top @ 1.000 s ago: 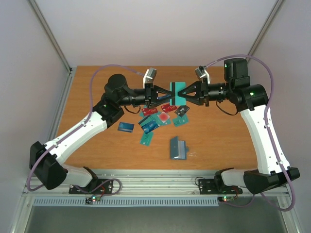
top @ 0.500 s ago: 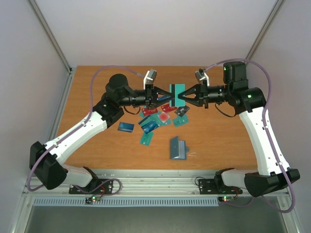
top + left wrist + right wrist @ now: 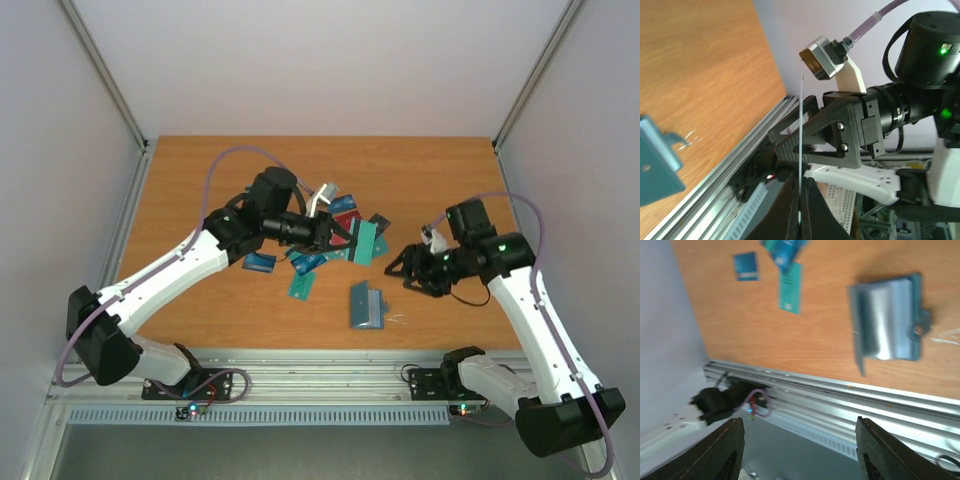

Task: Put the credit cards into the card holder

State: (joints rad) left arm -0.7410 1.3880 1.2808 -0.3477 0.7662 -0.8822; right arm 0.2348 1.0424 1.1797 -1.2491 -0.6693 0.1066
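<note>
Orange-brown wooden table (image 3: 200, 170), pale plain walls (image 3: 320, 60) — aluminium rail (image 3: 330, 372) along the near edge

holder (image 3: 366, 305): we see it lying open, its cover standing up, near the front edge; teal outside, grey-blue inside.
cards (image 3: 318, 252): loose heap mid-table, teal, blue, red, perhaps black.
teal card (image 3: 365, 240): tilted, pinched in the left gripper (image 3: 349, 237), over the heap's right side.

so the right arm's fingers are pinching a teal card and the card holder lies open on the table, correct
Not quite: the left arm's fingers are pinching the teal card, as the top external view shows; the right arm's fingers are open and empty. The card holder does lie open on the table.
</note>
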